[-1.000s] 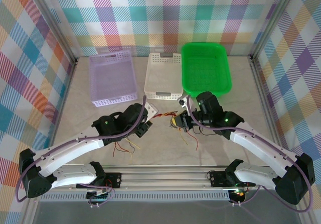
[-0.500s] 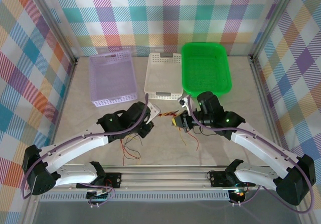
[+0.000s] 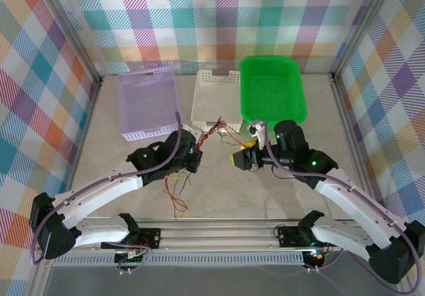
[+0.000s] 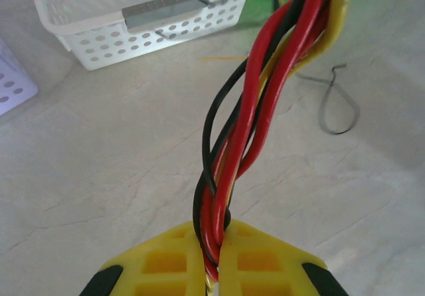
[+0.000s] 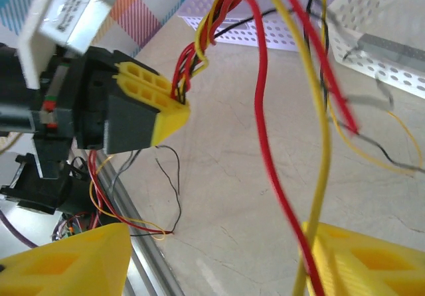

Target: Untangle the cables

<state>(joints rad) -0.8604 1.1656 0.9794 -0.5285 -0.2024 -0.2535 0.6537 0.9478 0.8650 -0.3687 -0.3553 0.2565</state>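
Observation:
The cables are a twisted bunch of red, black and yellow wires. My left gripper is shut on the bunch, which rises from between its yellow fingers. In the top view the left gripper holds the cables above the table, and they trail toward the white basket. Loose ends hang below it. My right gripper stands open to the right. In the right wrist view its yellow fingers are wide apart, and one red and one yellow strand hang by the right finger.
Three baskets stand at the back: lilac, white and green. A thin black wire hangs from the bunch above the marble table. The metal rail runs along the near edge.
My right gripper has opened, let go of the cables and risen a little. My left gripper has shut on the bunch.

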